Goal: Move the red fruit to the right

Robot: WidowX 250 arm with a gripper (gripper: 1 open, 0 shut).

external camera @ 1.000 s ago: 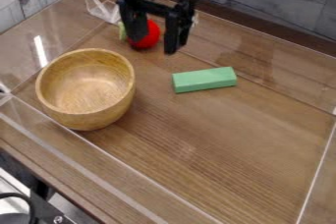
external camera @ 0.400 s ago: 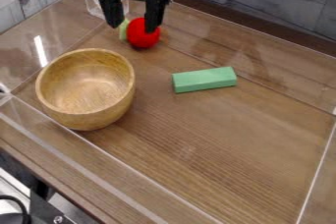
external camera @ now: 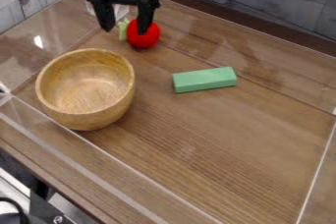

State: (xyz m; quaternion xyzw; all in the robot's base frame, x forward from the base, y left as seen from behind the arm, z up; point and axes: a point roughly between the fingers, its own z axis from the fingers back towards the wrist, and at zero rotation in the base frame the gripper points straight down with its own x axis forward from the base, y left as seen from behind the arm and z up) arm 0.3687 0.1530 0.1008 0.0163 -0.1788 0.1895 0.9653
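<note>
The jaws stand apart, two dark fingers pointing down with a clear gap between them, and nothing is held in that gap. The gripper (external camera: pixel 125 16) hangs at the far left of the table, toward eleven o'clock in the view. The red fruit (external camera: pixel 141 34) sits on the wood at about four o'clock from the gripper, just below and beside the right finger; whether that finger touches it cannot be told. A bit of green shows on the fruit's left side. From the fruit, the wooden bowl (external camera: pixel 85 88) lies toward seven o'clock, well apart and upright with its hollow open to view. The green block (external camera: pixel 205 79) lies flat toward four o'clock from the fruit, near the middle of the table (external camera: pixel 223 159). A clear wall (external camera: pixel 168 195) rims the tabletop.
</note>
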